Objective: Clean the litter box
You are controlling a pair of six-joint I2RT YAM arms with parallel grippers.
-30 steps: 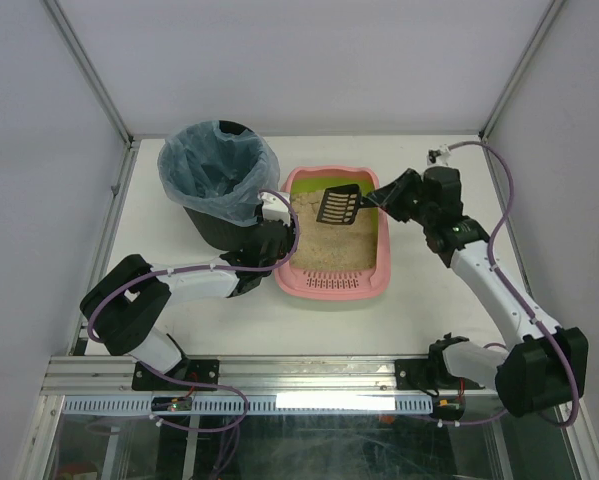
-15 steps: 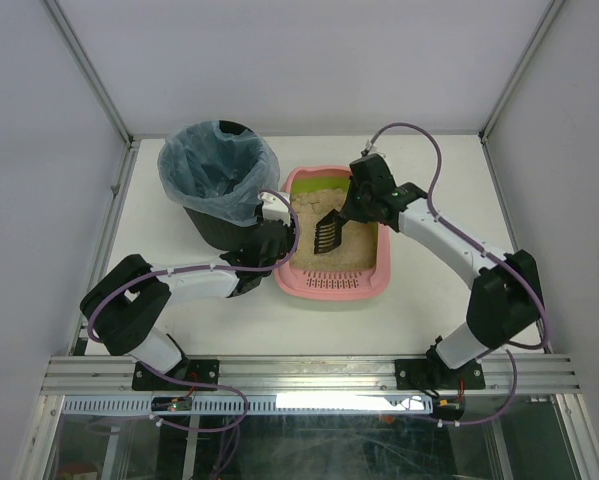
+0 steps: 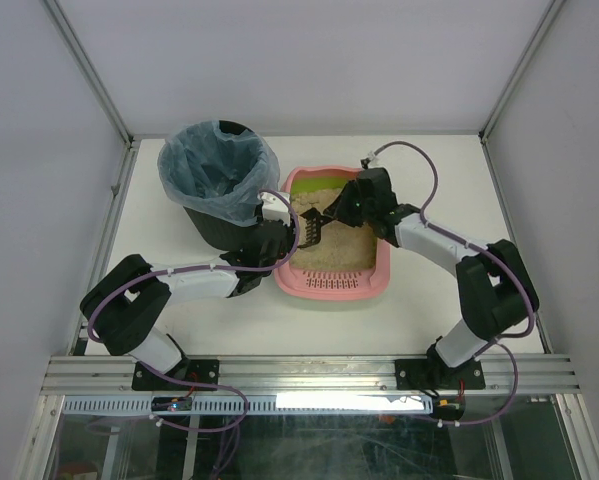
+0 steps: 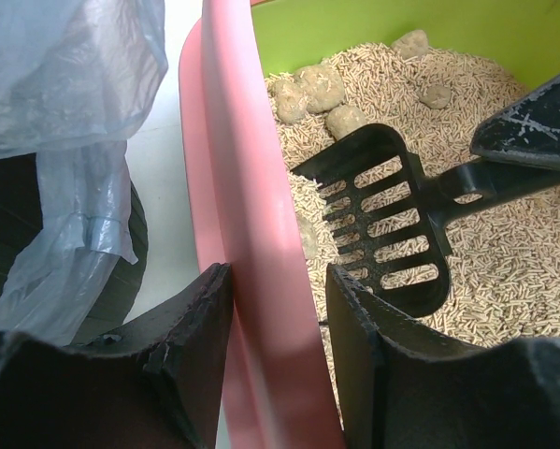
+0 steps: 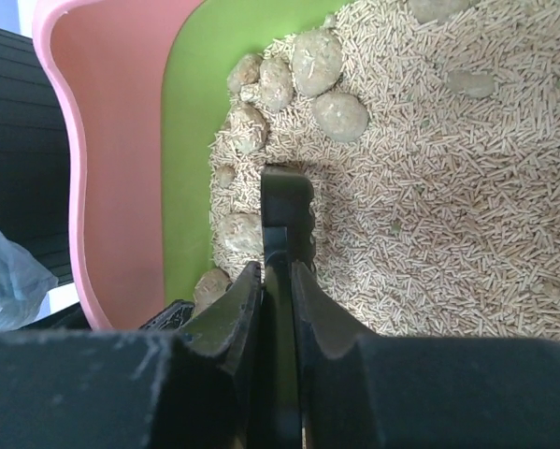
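The pink litter box (image 3: pixel 329 283) with a lime-green inner rim lies mid-table and holds tan pellet litter. My left gripper (image 3: pixel 284 240) straddles its left wall (image 4: pixel 233 187), one finger outside and one inside, shut on that wall (image 4: pixel 278 276). My right gripper (image 3: pixel 351 205) is shut on the handle of a black slotted scoop (image 3: pixel 311 228). The scoop head (image 4: pixel 382 220) rests tilted on the litter near the left wall. Edge-on in the right wrist view, the scoop (image 5: pixel 284 210) sticks out from between the fingers (image 5: pixel 275 271). Several beige clumps (image 5: pixel 298 79) lie just beyond it, by the green wall (image 5: pixel 186 140).
A black round bin (image 3: pixel 219 180) lined with a blue plastic bag (image 4: pixel 64 94) stands right beside the box's left side, behind my left gripper. White tabletop (image 3: pixel 429 290) surrounds both. Grey walls and metal posts enclose the table.
My right arm has swung the scoop from above the box's right edge down and left into the litter. The left gripper has stayed on the box wall.
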